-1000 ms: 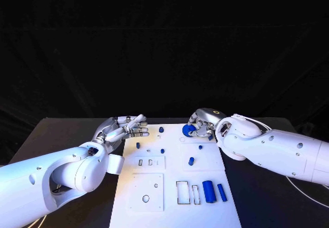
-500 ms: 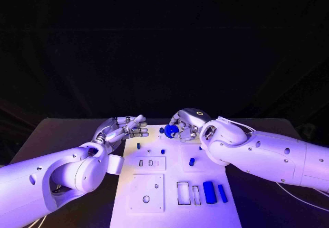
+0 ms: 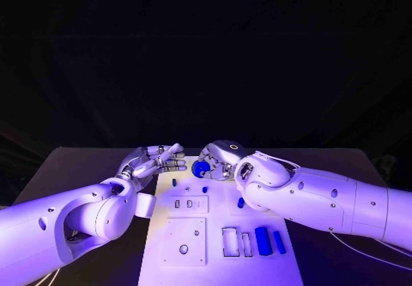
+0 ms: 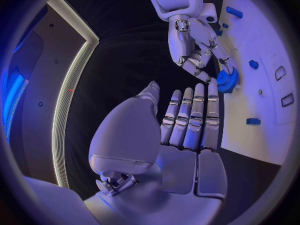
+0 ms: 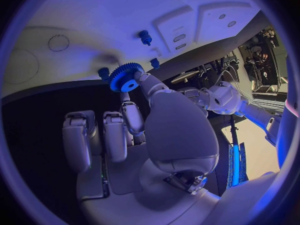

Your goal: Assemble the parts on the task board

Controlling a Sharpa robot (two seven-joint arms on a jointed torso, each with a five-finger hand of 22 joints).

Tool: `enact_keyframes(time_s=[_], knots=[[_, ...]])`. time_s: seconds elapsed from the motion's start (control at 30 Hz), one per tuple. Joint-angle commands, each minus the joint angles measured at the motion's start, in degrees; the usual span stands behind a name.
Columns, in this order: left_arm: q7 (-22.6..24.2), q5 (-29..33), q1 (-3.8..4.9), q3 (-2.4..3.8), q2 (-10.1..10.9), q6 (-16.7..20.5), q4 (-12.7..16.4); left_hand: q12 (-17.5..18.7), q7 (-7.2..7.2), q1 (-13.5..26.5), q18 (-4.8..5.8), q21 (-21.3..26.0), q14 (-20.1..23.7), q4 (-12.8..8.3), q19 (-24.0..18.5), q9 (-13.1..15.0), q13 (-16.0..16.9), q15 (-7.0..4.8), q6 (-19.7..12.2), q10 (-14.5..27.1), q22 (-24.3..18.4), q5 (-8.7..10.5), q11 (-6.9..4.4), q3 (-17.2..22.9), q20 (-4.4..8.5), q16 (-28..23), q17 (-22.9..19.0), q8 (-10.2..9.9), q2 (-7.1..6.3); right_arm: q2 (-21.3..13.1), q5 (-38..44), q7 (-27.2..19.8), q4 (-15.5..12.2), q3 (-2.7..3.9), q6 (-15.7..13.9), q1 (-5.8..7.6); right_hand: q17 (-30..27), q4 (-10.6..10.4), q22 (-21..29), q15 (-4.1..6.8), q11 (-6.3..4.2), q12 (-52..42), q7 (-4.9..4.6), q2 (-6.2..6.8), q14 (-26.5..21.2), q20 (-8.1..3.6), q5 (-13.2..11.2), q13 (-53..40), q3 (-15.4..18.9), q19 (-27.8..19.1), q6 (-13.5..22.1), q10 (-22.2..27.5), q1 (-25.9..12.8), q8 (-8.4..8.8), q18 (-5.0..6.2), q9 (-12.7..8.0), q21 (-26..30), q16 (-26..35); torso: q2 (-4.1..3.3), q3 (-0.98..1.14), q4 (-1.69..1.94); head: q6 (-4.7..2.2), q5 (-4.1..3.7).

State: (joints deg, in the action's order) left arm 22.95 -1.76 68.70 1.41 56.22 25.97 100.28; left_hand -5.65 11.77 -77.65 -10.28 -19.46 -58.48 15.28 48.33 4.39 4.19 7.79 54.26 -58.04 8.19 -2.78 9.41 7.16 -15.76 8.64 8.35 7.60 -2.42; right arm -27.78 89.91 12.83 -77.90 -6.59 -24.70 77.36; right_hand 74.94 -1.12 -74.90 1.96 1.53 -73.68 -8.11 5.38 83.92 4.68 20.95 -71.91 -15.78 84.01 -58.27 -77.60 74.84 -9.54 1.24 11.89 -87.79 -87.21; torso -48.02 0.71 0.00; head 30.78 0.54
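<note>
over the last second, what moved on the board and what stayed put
The right hand, pinching the blue gear, carried it across the far end of the task board toward the left hand. The left hand stayed open beside the board's left edge, and the loose blue parts near the front did not move.

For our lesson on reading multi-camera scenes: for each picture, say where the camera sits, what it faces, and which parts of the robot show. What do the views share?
Head view: on the robot's head, looking down at the task board; both arms show, left hand, right hand.
Left wrist view: behind the left hand, facing the board's edge and the right hand.
Right wrist view: behind the right hand, facing the board.
Shared: the blue gear in the right hand's fingers.
</note>
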Motion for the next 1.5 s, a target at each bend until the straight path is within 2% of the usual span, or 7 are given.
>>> enact_keyframes(time_s=[0.03, 0.2, 0.43, 0.6, 0.8, 1.07, 1.5], knots=[[0.7, 0.2, 0.08, 0.05, -0.2, -0.2, 0.2, 0.3, 0.26, -0.5, -0.20, 0.2, -0.1, 0.0, -0.6, -0.1, -0.1, 0.03, 0.0, 0.2, -0.1, -0.22, 0.35, -0.3, -0.01, -0.3, 0.1, -0.3, 0.26, 0.6, 1.0, -0.2, 0.9, -0.06, 0.4, -0.37, 9.1, -0.1, -12.4, 0.20, 0.15, 0.0, 1.71, 0.02, 4.8, -0.46, -0.3, 0.1, -0.6, 3.9, -2.0, 0.0, -0.5, -0.91, -0.50, 1.2, -0.3, -0.3, -0.03, 0.01, -0.04, 0.23, 0.14], [0.7, 0.2, 0.08, 0.05, -0.3, -0.3, 0.3, 0.3, 0.26, -0.5, -0.19, 0.2, -0.1, 0.0, -0.6, -0.1, -0.1, 0.05, 0.0, 0.2, -0.1, -0.22, 0.35, -0.3, -0.02, -0.3, 0.1, -0.3, 0.28, 1.5, 0.6, -0.5, 1.7, -0.19, 0.5, -0.82, 9.1, -0.2, -12.4, 0.16, 0.21, 0.1, 1.63, 0.13, 4.8, -0.44, -0.5, 0.1, -0.7, 3.9, -1.8, 0.0, -0.7, -0.75, -0.50, 1.1, -0.3, -0.3, 0.04, 0.06, -0.12, 0.63, 0.41], [0.7, 0.2, 0.08, 0.06, -0.3, -0.4, 0.4, 0.3, 0.26, -0.5, -0.19, 0.2, -0.1, 0.0, -0.6, -0.1, -0.1, 0.05, 0.0, 0.2, -0.1, -0.22, 0.35, -0.3, -0.02, -0.3, 0.1, -0.3, 0.28, 2.0, 0.4, -0.2, 2.8, -0.24, 0.2, -1.00, 9.2, -0.2, -12.5, 0.11, 0.27, 0.3, 1.55, 0.23, 4.9, -0.41, -0.5, 0.3, -0.9, 3.9, -1.6, 0.2, -0.8, -0.59, -0.51, 1.0, -0.3, -0.4, 0.06, 0.07, -0.11, 0.62, 0.40], [0.6, 0.2, 0.08, 0.06, -0.3, -0.5, 0.4, 0.3, 0.26, -0.5, -0.19, 0.2, -0.1, 0.0, -0.6, -0.1, -0.1, 0.05, 0.0, 0.2, -0.1, -0.22, 0.35, -0.3, -0.02, -0.3, 0.1, -0.3, 0.28, 2.4, 0.5, 0.0, 3.6, -0.25, 0.1, -1.03, 9.1, -0.3, -12.3, -0.22, 0.72, 1.1, 0.99, 0.76, 4.8, -0.20, -1.1, 1.0, -1.4, 3.8, -0.3, 1.0, -1.3, 0.44, -0.45, 0.7, -0.1, -0.3, 0.06, 0.13, -0.13, 0.56, 0.43], [0.4, 0.2, 0.08, 0.06, -0.3, -0.6, 0.4, 0.3, 0.26, -0.5, -0.19, 0.2, -0.1, 0.0, -0.6, -0.1, -0.1, 0.05, 0.0, 0.2, -0.1, -0.22, 0.35, -0.3, -0.02, -0.3, 0.1, -0.3, 0.28, 2.6, 0.2, 0.1, 4.1, -0.25, 1.2, -1.04, 8.9, -0.6, -11.9, -1.09, 1.73, 4.2, -0.14, 1.74, 4.8, 0.52, -3.9, 4.0, -1.6, 3.5, 2.2, 3.6, -2.3, 2.43, -0.35, -0.1, 0.2, -0.2, 0.06, 0.10, -0.14, 0.59, 0.36], [0.2, 0.2, 0.08, 0.06, -0.2, -0.7, 0.4, 0.4, 0.25, -0.6, -0.18, 0.2, -0.1, 0.0, -0.6, -0.1, -0.1, 0.06, 0.0, 0.2, -0.1, -0.22, 0.36, -0.3, -0.03, -0.4, 0.1, -0.4, 0.30, 2.8, -0.5, -0.3, 4.4, -0.25, 2.3, -1.03, 8.8, -1.4, -11.7, -1.85, 2.57, 5.9, -0.96, 2.72, 4.7, 1.30, -7.1, 5.6, -0.9, 3.2, 4.9, 5.1, -3.4, 4.52, -0.26, -0.8, 0.5, -0.2, 0.06, 0.11, -0.13, 0.56, 0.35], [0.2, 0.2, 0.09, 0.06, 0.0, -0.6, 0.5, 0.4, 0.26, -0.6, -0.18, 0.2, -0.1, -0.1, -0.7, -0.1, -0.1, 0.08, 0.0, 0.2, -0.1, -0.22, 0.37, -0.3, -0.04, -0.4, 0.1, -0.4, 0.31, 2.4, -1.3, -0.5, 4.0, -0.25, 3.4, -1.03, 9.1, -2.3, -11.9, -1.95, 2.57, 5.1, -0.86, 2.72, 4.8, 1.55, -6.7, 4.9, 0.0, 3.4, 4.1, 4.6, -4.3, 4.53, -0.32, -0.6, 0.3, -0.3, 0.05, 0.08, -0.13, 0.70, 0.35]])
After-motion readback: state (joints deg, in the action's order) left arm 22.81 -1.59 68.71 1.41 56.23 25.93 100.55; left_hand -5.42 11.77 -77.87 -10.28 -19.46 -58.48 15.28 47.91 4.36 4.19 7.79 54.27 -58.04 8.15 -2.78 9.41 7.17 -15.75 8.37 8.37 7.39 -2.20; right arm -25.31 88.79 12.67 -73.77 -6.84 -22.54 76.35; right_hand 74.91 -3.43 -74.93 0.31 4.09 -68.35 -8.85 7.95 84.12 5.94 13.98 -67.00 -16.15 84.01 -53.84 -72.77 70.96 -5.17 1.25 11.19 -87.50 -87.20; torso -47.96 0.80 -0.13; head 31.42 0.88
